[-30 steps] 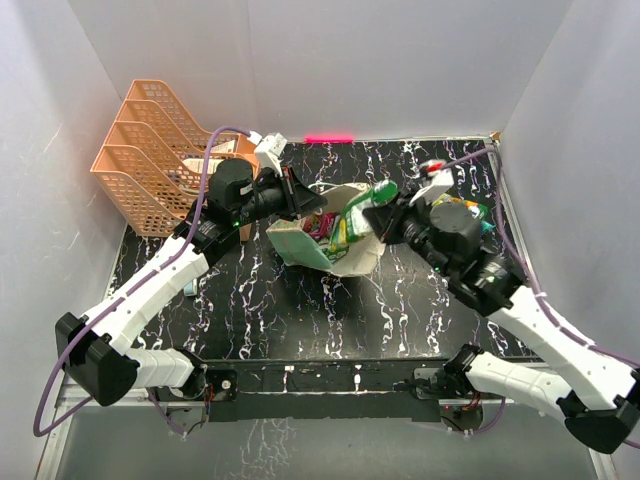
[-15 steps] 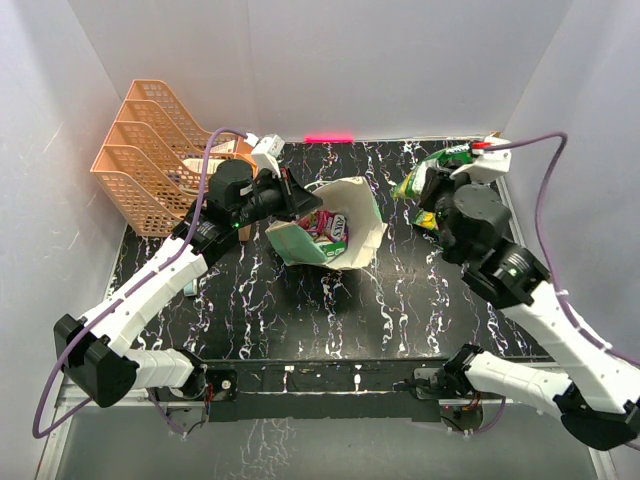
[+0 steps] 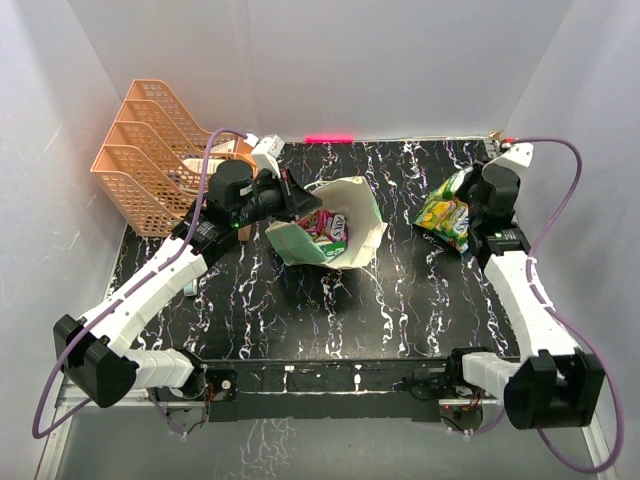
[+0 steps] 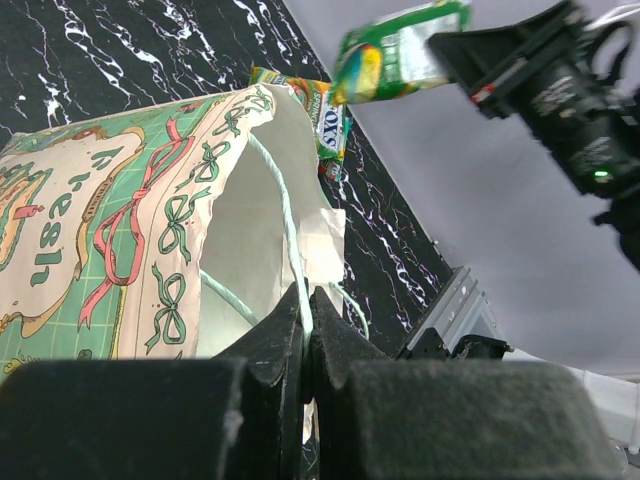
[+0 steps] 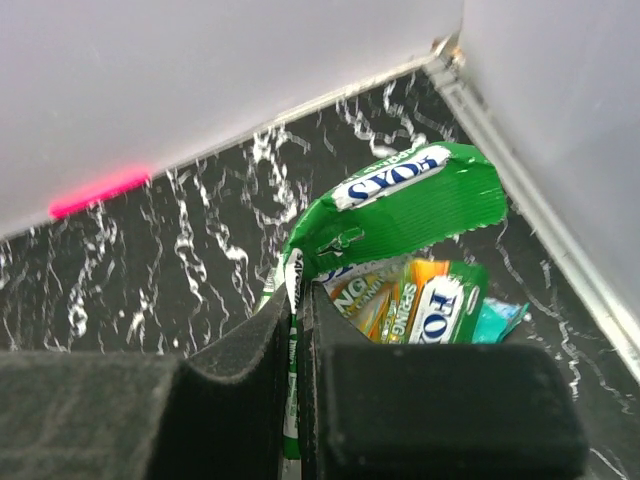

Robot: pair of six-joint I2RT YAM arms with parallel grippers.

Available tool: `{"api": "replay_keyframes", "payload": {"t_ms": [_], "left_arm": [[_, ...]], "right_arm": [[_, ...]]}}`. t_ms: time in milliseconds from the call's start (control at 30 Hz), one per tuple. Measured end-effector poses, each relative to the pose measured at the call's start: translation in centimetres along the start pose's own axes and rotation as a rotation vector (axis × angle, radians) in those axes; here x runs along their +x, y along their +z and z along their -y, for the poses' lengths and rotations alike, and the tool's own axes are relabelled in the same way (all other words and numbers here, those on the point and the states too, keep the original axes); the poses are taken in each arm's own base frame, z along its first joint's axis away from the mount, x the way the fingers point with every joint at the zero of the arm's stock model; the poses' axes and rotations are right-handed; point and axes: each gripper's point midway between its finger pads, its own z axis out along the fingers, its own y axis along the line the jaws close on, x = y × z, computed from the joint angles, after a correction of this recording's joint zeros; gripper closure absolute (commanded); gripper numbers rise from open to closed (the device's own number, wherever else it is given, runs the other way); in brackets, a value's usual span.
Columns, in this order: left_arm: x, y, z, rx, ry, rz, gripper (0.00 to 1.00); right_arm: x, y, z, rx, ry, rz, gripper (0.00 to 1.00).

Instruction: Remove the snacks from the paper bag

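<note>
- Snacks (image 3: 328, 226) are seen inside the paper bag (image 3: 358, 205), which stands upright near the middle of the table (image 3: 300, 310); pink and green packets show in its gaping mouth.
- The left gripper (image 4: 305, 300) is pressed together on the bag's string handle (image 4: 290, 230), so the mouth is held up and open.
- The right gripper (image 5: 300, 305) is pinched on the edge of a green packet (image 5: 415, 200). The packet is held above a small pile of packets (image 3: 443, 215) at the table's far right, well apart from the bag.
- The step in hand is judged to be the drop-off. The packet should be lowered close to the pile before the fingers are spread, so that it is not flicked against the side wall (image 5: 540, 100).
- The hold on the handle should be kept firm and level meanwhile, so that the opening can be found where expected on the next reach.
</note>
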Motion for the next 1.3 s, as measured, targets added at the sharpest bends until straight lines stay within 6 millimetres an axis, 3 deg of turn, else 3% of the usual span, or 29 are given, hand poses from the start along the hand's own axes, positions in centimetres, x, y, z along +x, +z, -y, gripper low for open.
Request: {"api": "replay_keyframes", "payload": {"t_ms": [133,200,400,567,867,1133,1300], "left_arm": [[0.0,0.0,0.0,0.0,0.0,-0.002,1.0],[0.1,0.0,0.0,-0.001,0.0,-0.003,1.0],[0.1,-0.1,0.0,-0.002,0.005,-0.004,1.0],[0.1,-0.1,0.0,-0.001,0.006,-0.003,1.0],[0.1,-0.1,0.1,0.004,0.006,-0.006,1.0],[0.2,-0.1,0.3,0.016,0.003,-0.013,1.0],[0.3,-0.2,0.4,0.021,-0.001,-0.016,1.0]], "right_arm": [[4.8,3.0,0.9,-0.058,0.035,-0.078,0.93],[6.1,4.3,0.9,-0.08,0.053,-0.107,0.93],[6.3,7.0,1.0,-0.125,0.125,-0.056,0.93],[7.2,7.8,3.0,-0.103,0.189,-0.027,0.93],[12.9,7.2,7.0,-0.022,0.254,-0.083,0.93],[16.4,5.5,9.7,0.063,0.324,-0.116,0.93],[17.5,5.0,10.4,0.087,0.353,-0.135,0.88]]}}
